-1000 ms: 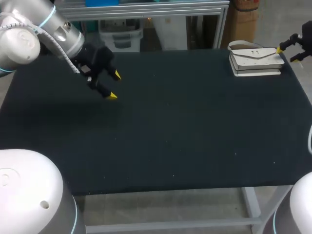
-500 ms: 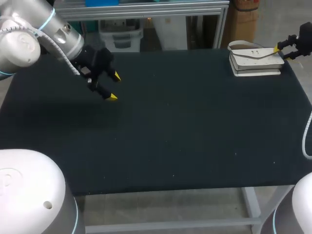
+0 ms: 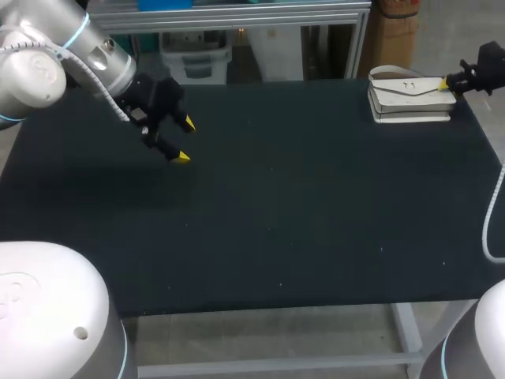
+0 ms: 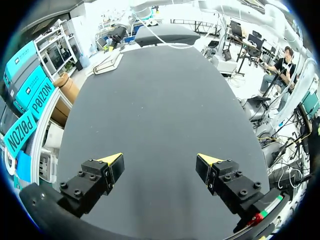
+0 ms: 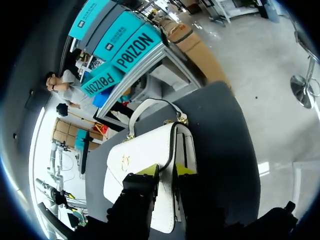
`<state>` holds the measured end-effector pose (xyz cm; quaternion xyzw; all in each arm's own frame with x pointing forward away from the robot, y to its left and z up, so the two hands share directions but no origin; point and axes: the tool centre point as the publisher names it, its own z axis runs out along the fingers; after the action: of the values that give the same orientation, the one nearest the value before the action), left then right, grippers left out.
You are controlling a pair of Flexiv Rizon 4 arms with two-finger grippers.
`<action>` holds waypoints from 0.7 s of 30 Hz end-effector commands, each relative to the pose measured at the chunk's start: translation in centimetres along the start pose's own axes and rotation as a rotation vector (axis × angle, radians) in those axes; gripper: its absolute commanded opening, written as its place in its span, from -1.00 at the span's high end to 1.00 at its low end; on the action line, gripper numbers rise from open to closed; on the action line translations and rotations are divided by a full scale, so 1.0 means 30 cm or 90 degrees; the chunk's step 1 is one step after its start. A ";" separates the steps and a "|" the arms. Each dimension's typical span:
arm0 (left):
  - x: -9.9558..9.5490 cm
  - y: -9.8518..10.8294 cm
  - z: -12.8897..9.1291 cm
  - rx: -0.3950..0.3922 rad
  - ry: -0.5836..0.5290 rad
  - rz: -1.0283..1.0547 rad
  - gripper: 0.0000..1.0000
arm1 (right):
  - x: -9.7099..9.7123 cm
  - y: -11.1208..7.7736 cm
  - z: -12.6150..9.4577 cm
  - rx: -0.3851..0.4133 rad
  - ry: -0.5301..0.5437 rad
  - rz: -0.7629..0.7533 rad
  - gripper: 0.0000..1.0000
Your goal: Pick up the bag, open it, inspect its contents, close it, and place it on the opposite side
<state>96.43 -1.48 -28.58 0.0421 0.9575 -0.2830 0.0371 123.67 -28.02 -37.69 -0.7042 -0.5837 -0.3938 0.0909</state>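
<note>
A white handbag (image 3: 409, 96) with a looped handle lies flat at the table's far right corner. My right gripper (image 3: 447, 81) comes in from the right edge and meets the bag's right side. In the right wrist view, its fingers (image 5: 147, 172) pinch the dark-edged rim of the bag (image 5: 135, 150) from both sides, with the handle (image 5: 150, 106) ahead of them. My left gripper (image 3: 185, 139) hangs open over the table's far left part with nothing between its fingers. In the left wrist view, that gripper (image 4: 160, 159) stands wide above bare table, and the bag (image 4: 107, 62) is far ahead.
The dark table top (image 3: 276, 205) stretches between the two arms with nothing else lying on it. The bag sits close to the table's back and right edges.
My right gripper has moved left onto the bag and its fingers have drawn together on the bag's rim. The bag has shifted slightly left. The left arm has stayed put.
</note>
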 end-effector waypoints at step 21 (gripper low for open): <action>0.000 0.000 0.002 0.001 -0.001 0.000 -1.00 | 0.217 -0.256 0.013 0.402 0.178 0.009 1.00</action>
<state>96.43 -1.48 -28.57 0.0421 0.9575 -0.2828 0.0370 116.80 -20.67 -36.13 -0.6600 -0.5780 -0.4155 0.2400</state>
